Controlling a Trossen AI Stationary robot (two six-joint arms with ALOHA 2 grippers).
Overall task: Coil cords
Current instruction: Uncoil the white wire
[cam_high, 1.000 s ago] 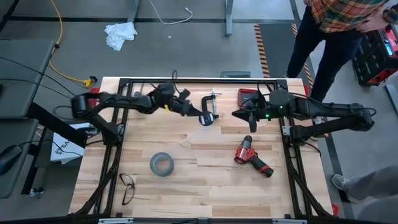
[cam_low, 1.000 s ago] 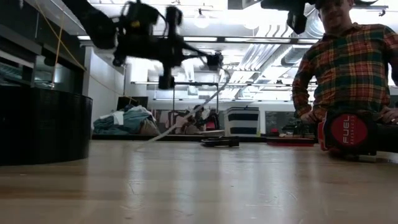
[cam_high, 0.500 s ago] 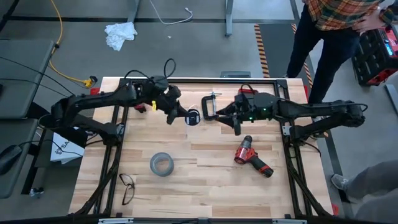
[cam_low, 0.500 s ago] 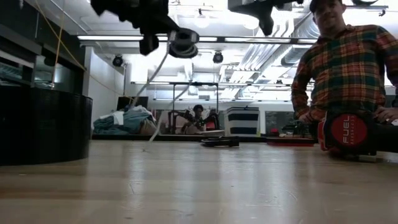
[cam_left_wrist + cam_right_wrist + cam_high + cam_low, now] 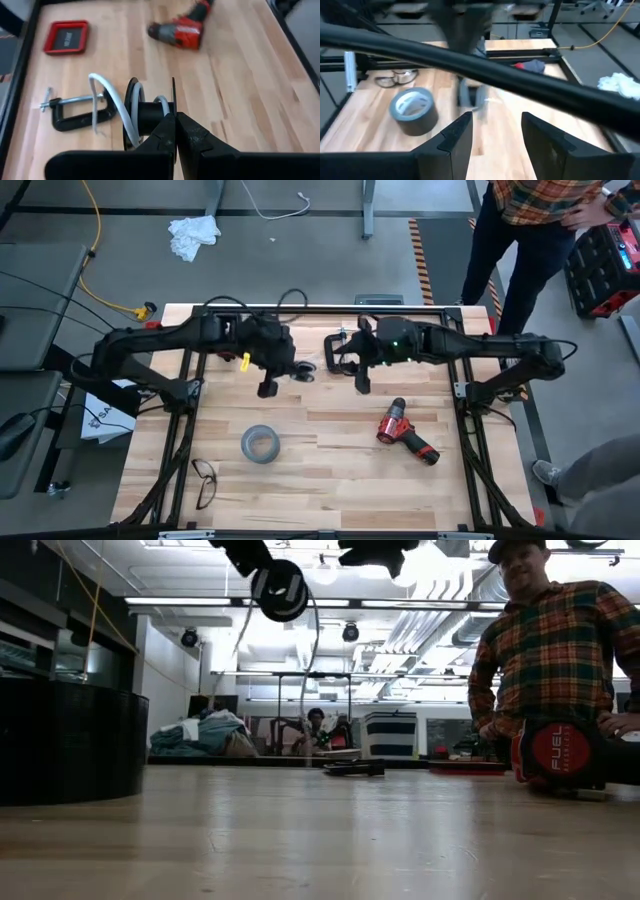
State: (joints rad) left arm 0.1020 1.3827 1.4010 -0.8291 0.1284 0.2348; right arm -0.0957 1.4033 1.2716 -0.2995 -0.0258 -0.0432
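A small black spool [image 5: 150, 114] with a thin white cord [image 5: 131, 107] wound on it hangs high above the table's middle. My left gripper [image 5: 175, 125] is shut on it, and in the high view it sits over the far middle of the table [image 5: 288, 368]. A loose stretch of cord [image 5: 312, 645] hangs slack below the spool [image 5: 280, 588]. My right gripper [image 5: 495, 132] stands open just to the right of the spool [image 5: 300, 370], pointing at it, with nothing between its fingers. My left gripper pinches the rim of one of the spool's flanges [image 5: 173, 100] between its two fingers. The fingers slant down at it from the table's left side. The spool is lifted clear of the table, its axis about level, and the cord dangles from it.
On the table lie a black C-clamp [image 5: 75, 112], a red flat case [image 5: 66, 37], a red drill [image 5: 405, 432], a grey tape roll [image 5: 258, 443] and glasses [image 5: 205, 480]. A person in a plaid shirt [image 5: 560, 650] stands at the far right corner.
My left gripper has risen and drawn back toward the table's left with the spool, rolling its wrist, so the spool now faces differently. The cord's trailing part has lifted with it and now hangs slack. My right gripper has moved toward the table's left, closer to the spool.
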